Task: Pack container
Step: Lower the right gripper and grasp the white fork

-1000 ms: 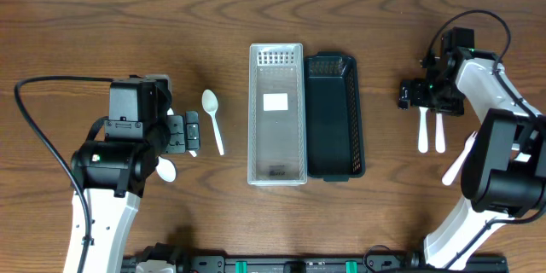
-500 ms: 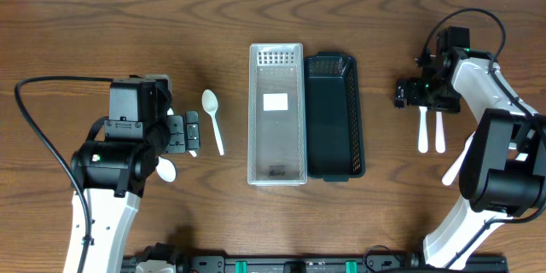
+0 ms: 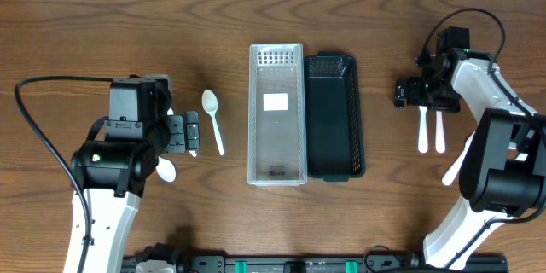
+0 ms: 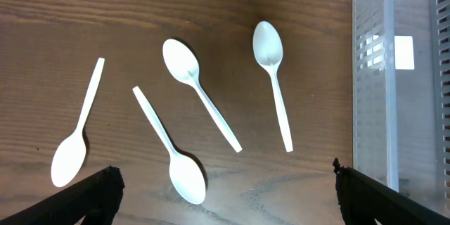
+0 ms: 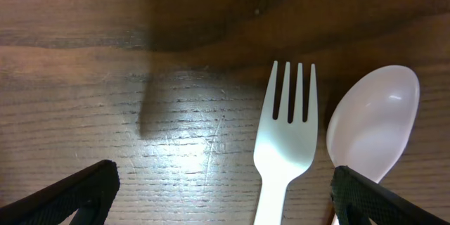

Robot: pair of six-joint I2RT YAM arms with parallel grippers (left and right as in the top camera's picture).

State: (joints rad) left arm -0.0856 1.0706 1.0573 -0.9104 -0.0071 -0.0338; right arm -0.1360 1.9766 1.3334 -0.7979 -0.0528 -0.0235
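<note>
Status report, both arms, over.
Both jaws open, empty. No cutlery in clear plastic bin or black plastic bin. Unpacked: white plastic spoons, white plastic fork. Nothing blocking.

Overhead view straight down on the whole table (image 3: 102, 17), farthest off, left wrist view down and nearer on white spoons (image 4: 274, 84) beside the clear tray (image 4: 401, 112), right wrist view very close on a fork (image 5: 287, 137), both patches inside the overhead's field
</note>
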